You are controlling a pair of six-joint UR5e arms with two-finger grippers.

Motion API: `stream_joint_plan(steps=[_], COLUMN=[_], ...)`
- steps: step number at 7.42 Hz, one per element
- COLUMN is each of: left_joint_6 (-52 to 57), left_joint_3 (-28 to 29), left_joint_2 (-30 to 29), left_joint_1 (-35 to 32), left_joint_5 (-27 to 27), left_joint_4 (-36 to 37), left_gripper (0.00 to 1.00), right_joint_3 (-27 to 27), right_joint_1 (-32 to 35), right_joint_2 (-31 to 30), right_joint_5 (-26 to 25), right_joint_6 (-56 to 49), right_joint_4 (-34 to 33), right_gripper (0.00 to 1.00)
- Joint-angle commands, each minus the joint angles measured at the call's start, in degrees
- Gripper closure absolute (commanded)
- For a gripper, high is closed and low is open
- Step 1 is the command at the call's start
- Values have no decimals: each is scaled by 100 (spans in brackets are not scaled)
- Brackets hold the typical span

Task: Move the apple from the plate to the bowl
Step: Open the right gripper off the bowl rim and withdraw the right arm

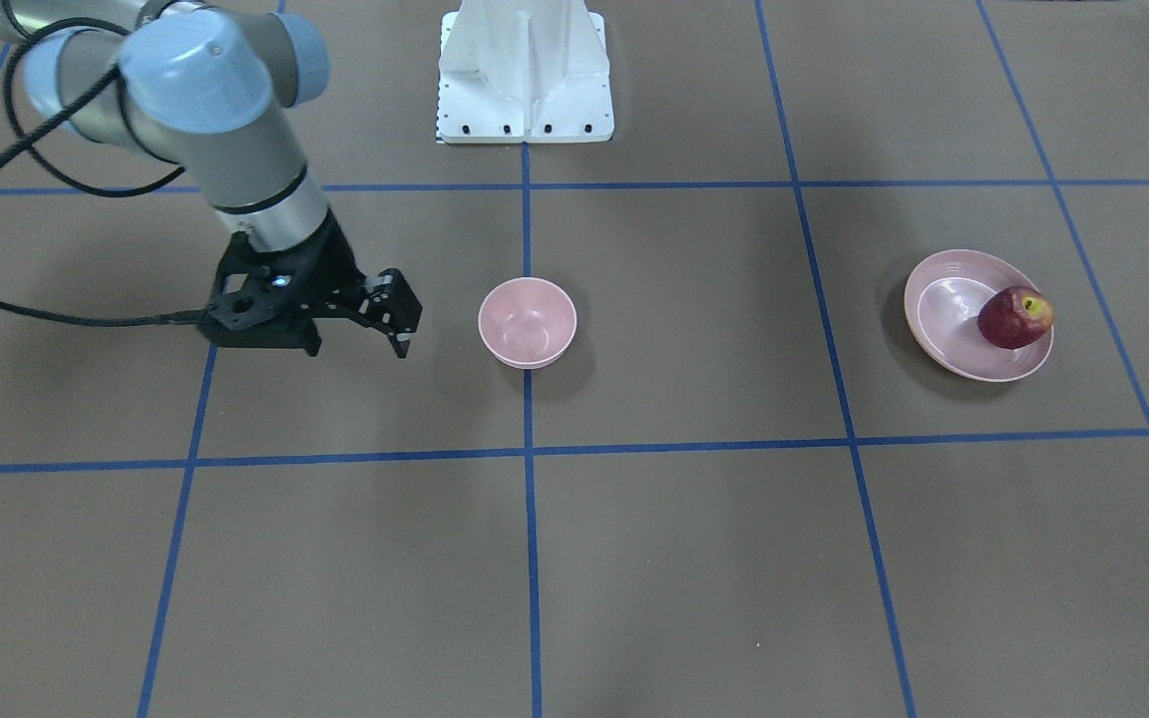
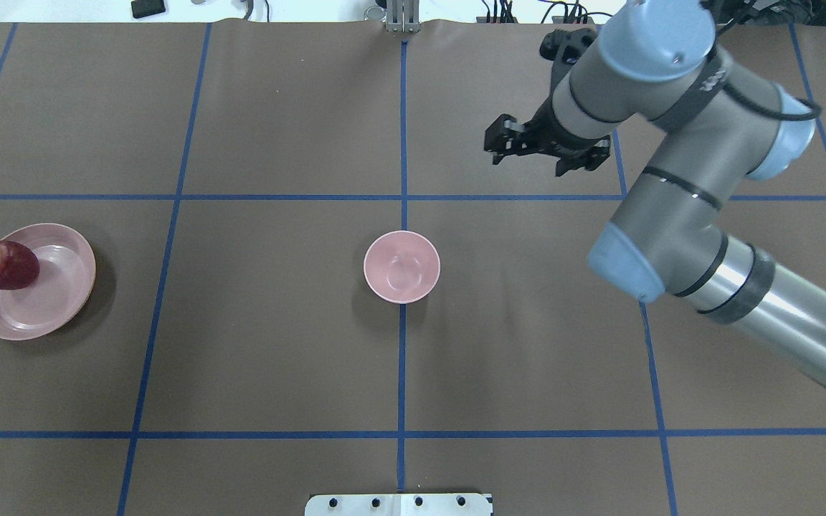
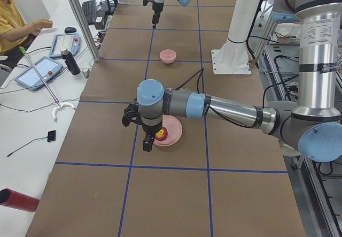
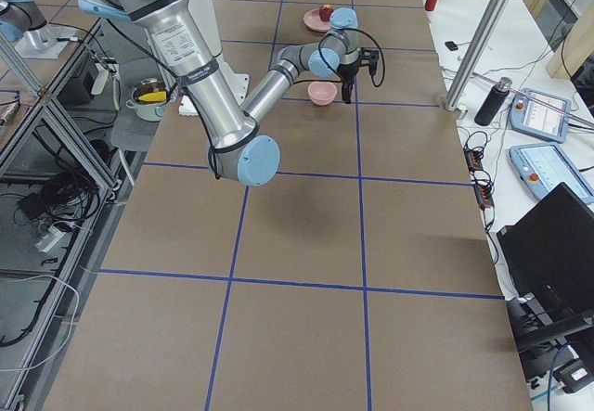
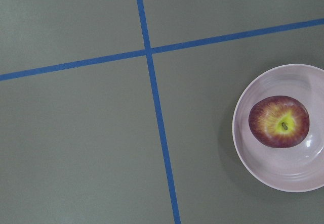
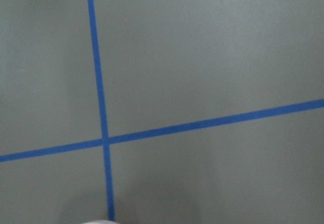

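Behind left tool (image 3: 148, 142), half the plate (image 3: 175, 133).

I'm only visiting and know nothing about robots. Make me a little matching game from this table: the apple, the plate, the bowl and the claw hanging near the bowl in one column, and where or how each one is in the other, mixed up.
Things:
1. apple
2. plate
3. bowl
4. right gripper

Descriptions:
A. empty, sitting on a blue tape line
B. hanging over bare table, apart from both dishes
C. dark red, lying off-centre in a dish
D. wide and shallow, carrying the fruit

Pairs: 1-C, 2-D, 3-A, 4-B.
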Motion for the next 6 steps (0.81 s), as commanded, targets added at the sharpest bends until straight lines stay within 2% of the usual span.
stream_joint_plan(steps=[1, 2, 4, 5, 6], left_joint_6=[49, -38, -676, -1185, -2008], left_joint_3=[2, 10, 37, 63, 81], left_joint_2=[-113, -96, -69, -52, 122], left_joint_1=[14, 49, 619, 865, 1146], left_joint_5=[-23, -23, -14, -5, 47], left_joint_4=[-277, -793, -973, -1279, -1900], left_gripper=[2, 2, 2, 2, 1], right_joint_3=[-248, -415, -504, -504, -504], right_joint_1=[1423, 1890, 2726, 3060, 3342], right_joint_2=[-700, -955, -1849, -2315, -2702], right_joint_5=[958, 1231, 1549, 1603, 1664], right_joint_6=[-2168, -3074, -4876, -5642, -6224], right_joint_4=[-17, -17, 9, 35, 44], right_gripper=[0, 0, 0, 0, 0])
